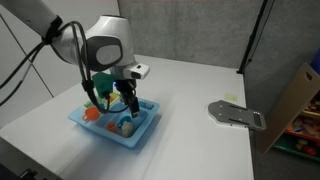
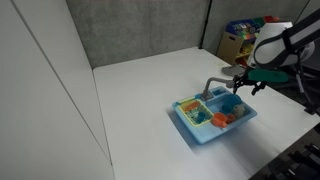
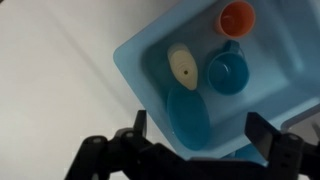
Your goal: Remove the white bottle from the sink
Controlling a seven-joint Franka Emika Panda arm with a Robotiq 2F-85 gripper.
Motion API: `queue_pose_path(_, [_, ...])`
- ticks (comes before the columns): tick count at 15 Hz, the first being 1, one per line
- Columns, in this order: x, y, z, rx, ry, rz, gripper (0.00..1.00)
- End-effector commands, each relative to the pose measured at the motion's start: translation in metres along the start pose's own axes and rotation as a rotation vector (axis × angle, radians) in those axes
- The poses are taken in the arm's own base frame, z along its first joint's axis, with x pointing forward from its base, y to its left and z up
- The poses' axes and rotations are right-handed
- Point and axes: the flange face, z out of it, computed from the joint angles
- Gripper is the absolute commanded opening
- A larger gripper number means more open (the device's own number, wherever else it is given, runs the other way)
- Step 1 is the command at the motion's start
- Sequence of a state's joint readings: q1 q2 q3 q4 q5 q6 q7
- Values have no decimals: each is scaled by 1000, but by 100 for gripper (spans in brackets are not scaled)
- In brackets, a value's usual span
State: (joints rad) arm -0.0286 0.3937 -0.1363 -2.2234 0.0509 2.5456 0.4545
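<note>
Two fingers (image 3: 262, 135): black, spread wide apart on the Robotiq gripper (image 3: 197, 122); nothing between them and nothing touched.
Gripper position: above the sink, apart from its contents; in an exterior view it (image 1: 124, 100) hangs over the basin.
One white bottle (image 3: 183, 68): small cream stubby plastic toy bottle, lying on its side on the sink floor near the basin's corner, just beside the blue cup.
One sink (image 3: 150, 50): light-blue rectangular plastic toy tray, seen in both exterior views (image 1: 140, 138) (image 2: 195, 131), sitting on the white tabletop (image 1: 190, 85).
One faucet (image 2: 213, 88): grey curved spout at the sink's rear edge.
One blue cup (image 3: 228, 72): round, darker blue than the sink, in the basin between the bottle and the orange piece.
One orange piece (image 3: 237, 18): round, open-topped, in the basin beyond the blue cup.
One blue oval piece (image 3: 187, 112): flat, darker blue, in the basin, its end close to the bottle; whether they touch I cannot tell.
One grey device (image 1: 237, 115): flat, plate-like, on the tabletop well apart from the sink.
</note>
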Motion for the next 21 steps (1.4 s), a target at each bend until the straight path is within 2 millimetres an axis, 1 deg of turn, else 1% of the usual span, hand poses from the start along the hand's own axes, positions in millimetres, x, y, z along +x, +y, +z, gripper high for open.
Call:
queue_pose_path(1, [-7, 3, 12, 7, 20, -66, 100])
queue_pose_path(8, [-26, 11, 28, 18, 45, -182, 100])
queue_pose_path(12, [-35, 12, 36, 26, 52, -245, 100])
queue_pose_path(16, [-37, 7, 42, 29, 56, -293, 100])
queue_pose_path(21, [-36, -3, 49, 34, 68, -327, 100])
